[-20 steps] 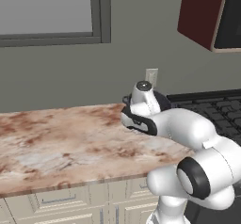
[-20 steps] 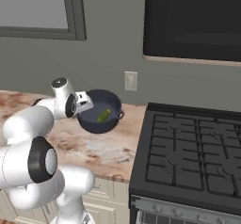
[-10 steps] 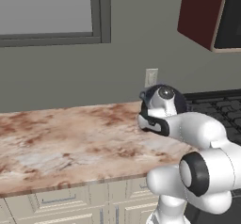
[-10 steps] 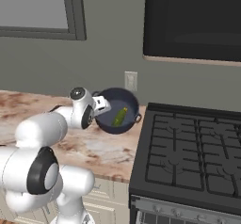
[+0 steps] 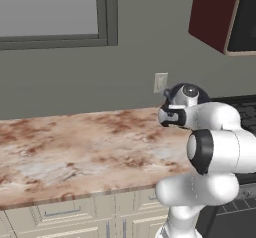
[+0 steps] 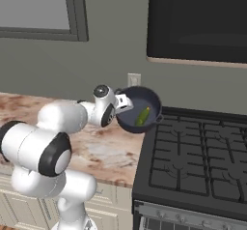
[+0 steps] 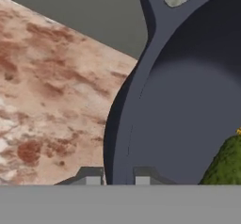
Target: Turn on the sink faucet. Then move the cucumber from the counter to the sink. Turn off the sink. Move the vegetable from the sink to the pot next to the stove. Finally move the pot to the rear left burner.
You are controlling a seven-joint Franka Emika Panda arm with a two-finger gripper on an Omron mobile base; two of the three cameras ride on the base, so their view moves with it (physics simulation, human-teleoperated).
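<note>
My gripper (image 6: pixel 123 103) is shut on the rim of the dark grey pot (image 6: pixel 140 109), holding it tilted in the air over the seam between counter (image 6: pixel 103 149) and stove (image 6: pixel 193 166). The cucumber (image 6: pixel 143 116) lies inside the pot. In the hand view the pot's wall (image 7: pixel 188 110) runs up between my fingertips (image 7: pixel 92 177), the gripper (image 7: pixel 117 178) clamps its rim, and the cucumber's green end (image 7: pixel 226 164) shows at the right. In the left base view my arm covers most of the pot (image 5: pixel 172 89). The sink and faucet are out of view.
The stove's black grates extend right, the rear left burner (image 6: pixel 181 126) just beyond the pot. A wall outlet (image 6: pixel 134 79) sits behind it and a dark microwave (image 6: pixel 198 21) hangs above. A red-brown cabinet (image 5: pixel 215 17) hangs at the upper right in the left base view.
The arm has swung right and a little up with the pot and cucumber, from over the counter to the stove's left edge. The grip has stayed shut.
</note>
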